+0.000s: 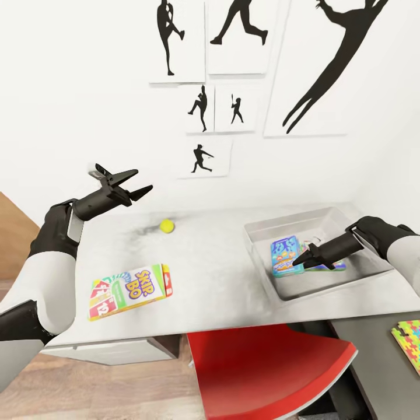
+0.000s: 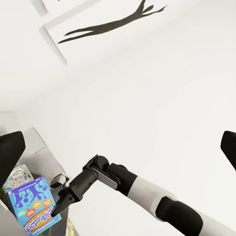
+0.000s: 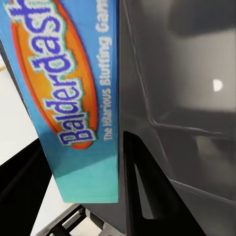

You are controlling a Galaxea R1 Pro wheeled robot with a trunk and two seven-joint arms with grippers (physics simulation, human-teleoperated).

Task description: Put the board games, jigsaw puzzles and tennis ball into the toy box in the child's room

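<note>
The grey toy box (image 1: 261, 259) sits on the right of the grey table (image 1: 216, 262). Inside it lies a blue Balderdash board game (image 1: 284, 256) (image 3: 64, 83), partly over another colourful box (image 1: 329, 266). My right gripper (image 1: 302, 261) reaches into the toy box, shut on the Balderdash game's edge; the left wrist view shows the same grip (image 2: 61, 204). A Skip-Bo board game (image 1: 129, 290) lies flat at the table's front left. The tennis ball (image 1: 167, 226) rests near the table's back middle. My left gripper (image 1: 131, 185) hangs open above the table's back left, holding nothing.
A red chair (image 1: 271, 367) stands tucked under the table's front edge. A colourful jigsaw puzzle (image 1: 411, 343) lies on a lower grey surface at the far right. Framed black silhouettes (image 1: 204, 108) hang on the white wall behind the table.
</note>
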